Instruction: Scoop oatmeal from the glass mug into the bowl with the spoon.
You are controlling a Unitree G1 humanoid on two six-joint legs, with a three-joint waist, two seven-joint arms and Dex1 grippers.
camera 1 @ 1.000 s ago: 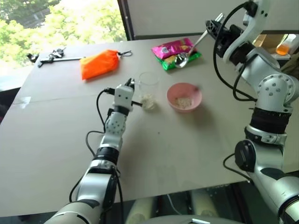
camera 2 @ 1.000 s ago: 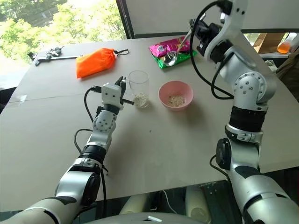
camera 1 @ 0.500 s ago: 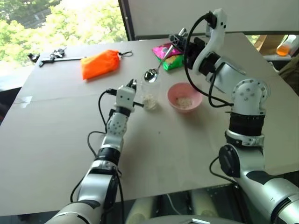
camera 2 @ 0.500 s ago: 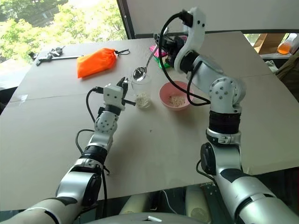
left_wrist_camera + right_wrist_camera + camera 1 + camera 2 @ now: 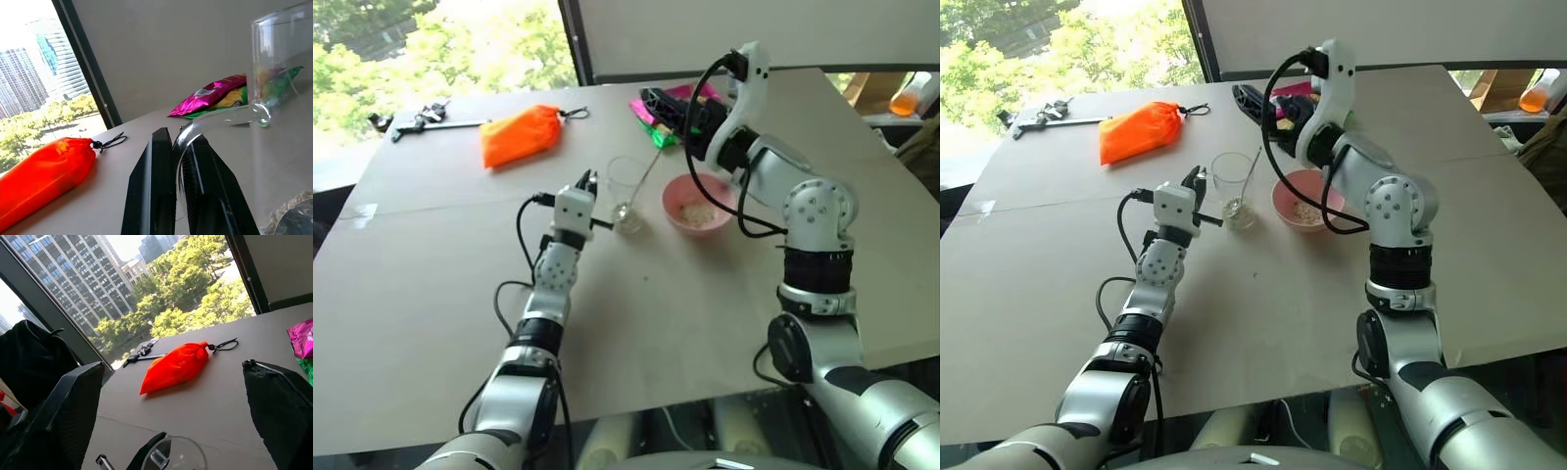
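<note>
**Spoon standing loose in the glass mug**

The spoon (image 5: 1244,186) leans inside the glass mug (image 5: 1232,186), its oval end down in the oatmeal (image 5: 1239,210) at the bottom, its handle slanting up over the rim. Just beside the mug sits the pink bowl (image 5: 1304,201) with a small heap of flakes in it. The left gripper (image 5: 1197,185) is clamped tight on the mug's handle. The right gripper (image 5: 1263,106) hangs above mug and bowl with its fingers spread wide, holding nothing. Farther off on the table (image 5: 1263,323) lie a pink and green snack packet (image 5: 668,116), an orange pouch (image 5: 1141,130) and a black and silver tool (image 5: 1043,116).
</note>
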